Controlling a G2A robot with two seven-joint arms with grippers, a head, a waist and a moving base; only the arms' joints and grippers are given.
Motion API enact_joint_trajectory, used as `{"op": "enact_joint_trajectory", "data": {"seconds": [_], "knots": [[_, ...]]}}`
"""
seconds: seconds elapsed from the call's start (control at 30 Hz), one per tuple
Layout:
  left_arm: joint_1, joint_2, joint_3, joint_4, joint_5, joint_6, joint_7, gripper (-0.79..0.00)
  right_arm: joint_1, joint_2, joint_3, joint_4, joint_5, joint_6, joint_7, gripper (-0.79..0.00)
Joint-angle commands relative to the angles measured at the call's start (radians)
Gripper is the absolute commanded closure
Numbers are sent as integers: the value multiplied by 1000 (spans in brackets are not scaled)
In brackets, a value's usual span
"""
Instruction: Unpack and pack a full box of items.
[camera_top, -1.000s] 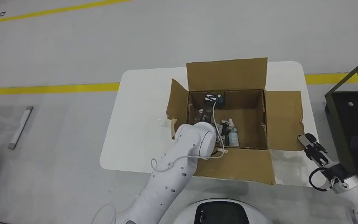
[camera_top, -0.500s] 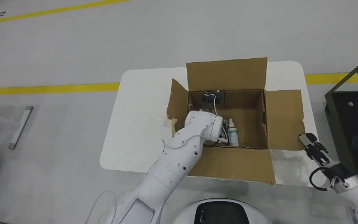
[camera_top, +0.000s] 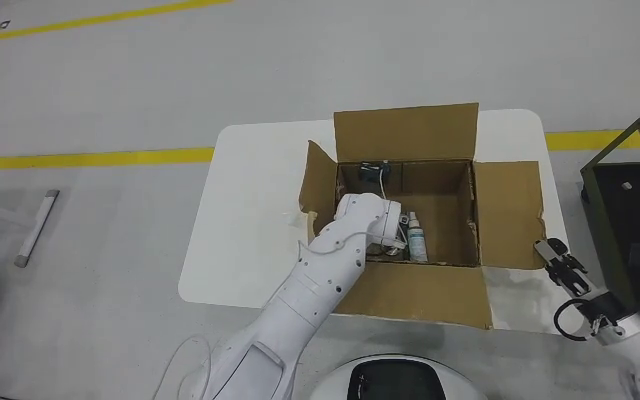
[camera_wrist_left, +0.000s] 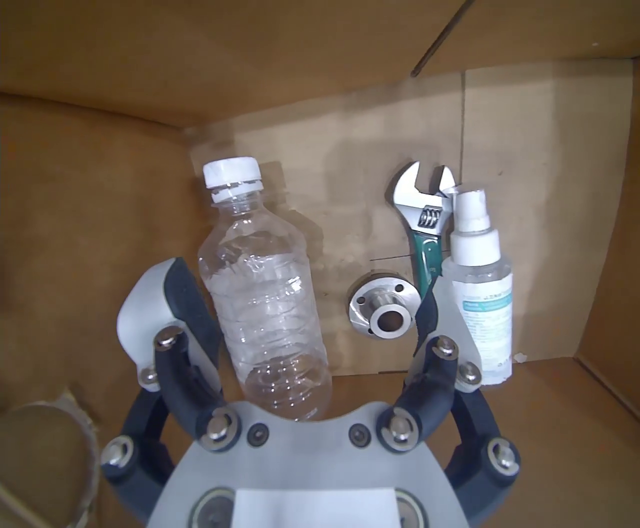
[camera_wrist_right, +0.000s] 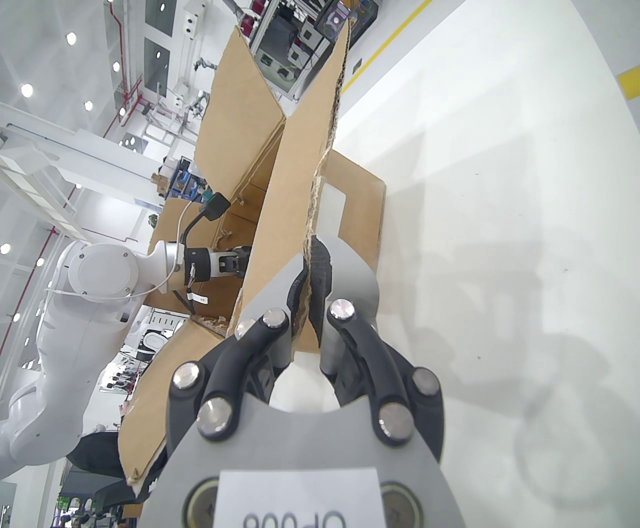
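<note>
Box (camera_top: 405, 130) open on table (camera_top: 250, 200), flaps folded out. L gripper (camera_wrist_left: 302, 285) is down inside the box, fingers spread wide. Clear water bottle (camera_wrist_left: 260, 300) lies on box floor between them, closer to one finger; contact y/n, can't tell. Also on box floor: metal flange (camera_wrist_left: 382, 311), wrench (camera_wrist_left: 422, 215), spray bottle (camera_wrist_left: 481, 295), wrench right beside spray btl. R gripper (camera_wrist_right: 311, 272) sits outside the box near table edge, pads pressed together on the torn edge of the side flap (camera_wrist_right: 290, 200).
</note>
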Motion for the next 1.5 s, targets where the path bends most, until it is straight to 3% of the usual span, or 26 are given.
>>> {"op": "enact_joint_trajectory", "data": {"seconds": [0.0,0.7,0.77,0.83,1.1,1.4,1.47], "knots": [[-2,-3,0,12,7,-2,0,-785,1,0,0,1,-1,1,1,0],[6,-30,-13,113,57,-20,17,-785,2,-3,1,1,-5,5,1,0],[7,-33,-13,122,64,-22,18,-751,2,-4,1,1,-5,5,1,0],[7,-35,-13,128,71,-22,20,-613,-1,-4,2,0,-4,4,0,0],[7,-43,-22,136,92,-27,21,-459,-7,-6,5,-5,-3,3,-2,0],[14,-48,-35,136,118,-34,13,-711,-7,-7,4,-7,-8,3,0,0],[16,-49,-38,135,122,-37,13,-674,-6,-7,3,-7,-7,3,2,0]]}}
